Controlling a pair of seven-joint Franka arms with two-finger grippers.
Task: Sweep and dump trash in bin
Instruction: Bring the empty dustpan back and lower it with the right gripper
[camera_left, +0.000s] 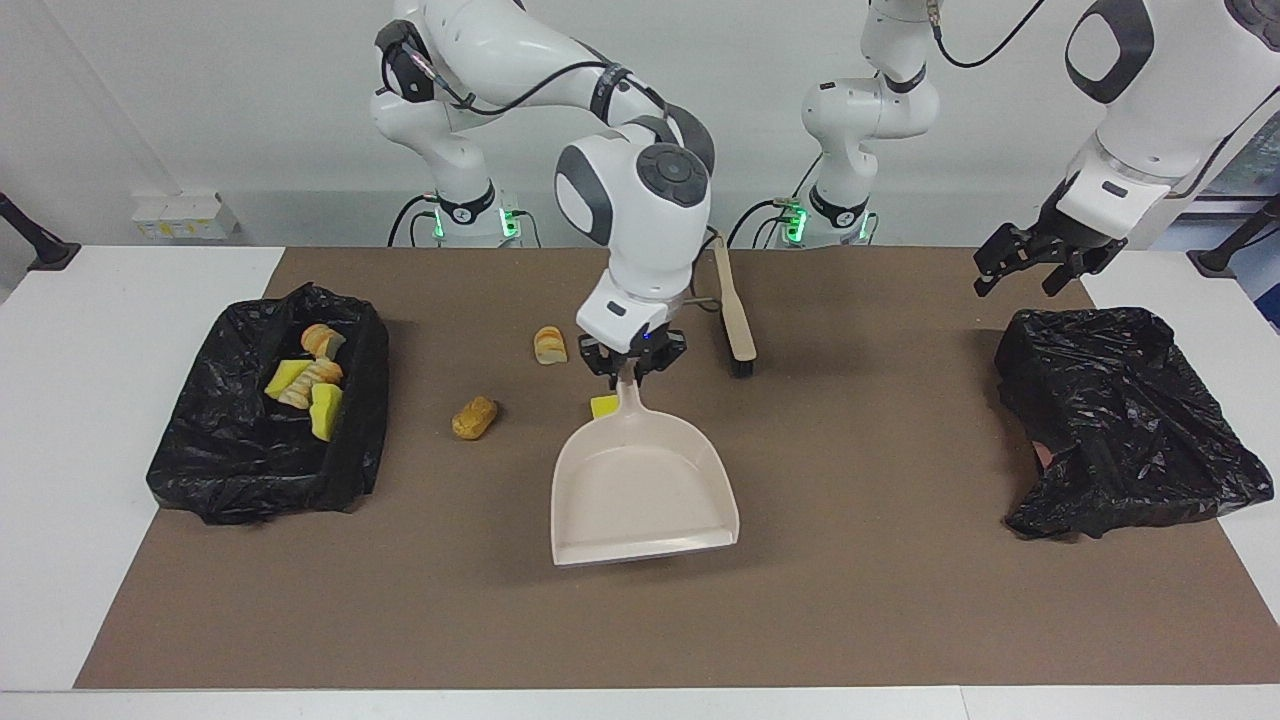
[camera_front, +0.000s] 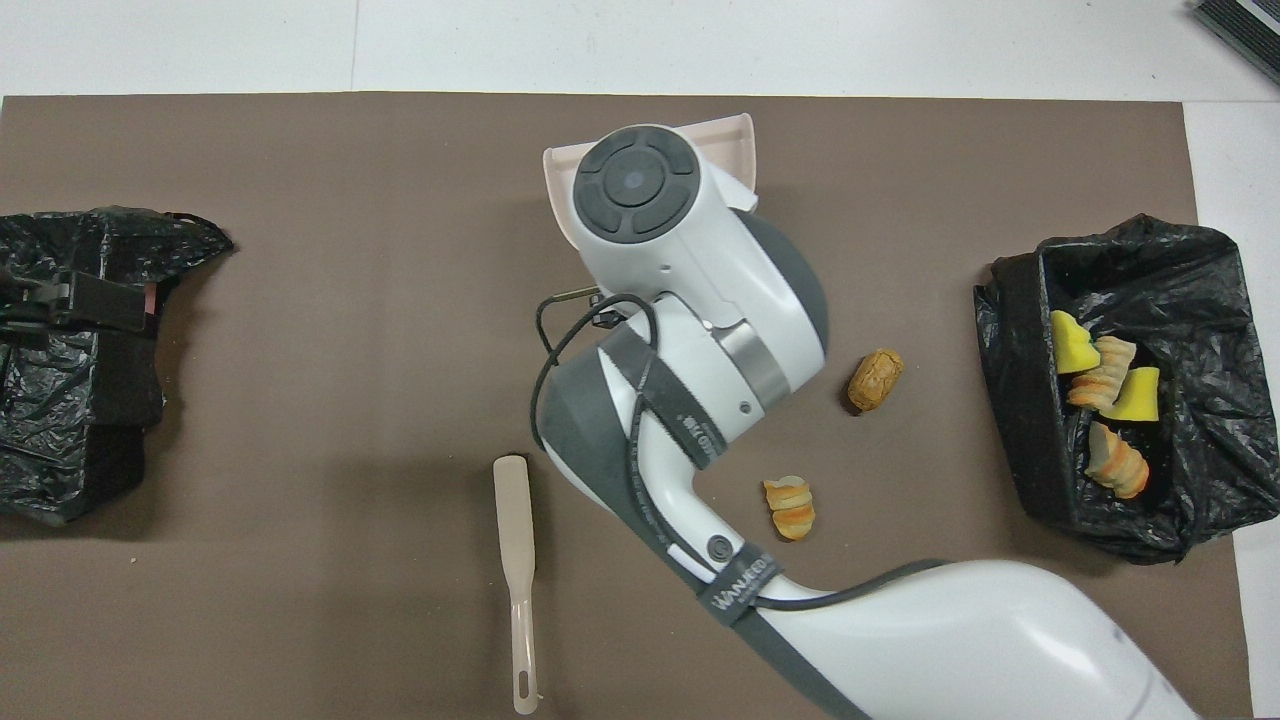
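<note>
My right gripper (camera_left: 632, 365) is shut on the handle of the beige dustpan (camera_left: 640, 485), whose pan is empty and whose mouth points away from the robots; in the overhead view only the dustpan's rim (camera_front: 722, 140) shows past the arm. A yellow sponge chunk (camera_left: 604, 406) lies beside the handle. A bread roll (camera_left: 474, 417) (camera_front: 875, 379) and a bread slice piece (camera_left: 550, 345) (camera_front: 790, 507) lie on the mat toward the right arm's end. Several scraps (camera_left: 312, 382) (camera_front: 1100, 400) lie in the black-lined bin (camera_left: 250, 470) (camera_front: 1015, 400). My left gripper (camera_left: 1022, 280) waits open over a second black bag.
The beige brush (camera_left: 737, 325) (camera_front: 515, 560) lies on the brown mat (camera_left: 900, 560) near the robots, beside the right gripper. The second black bag (camera_left: 1120, 420) (camera_front: 70, 430) sits crumpled at the left arm's end of the table.
</note>
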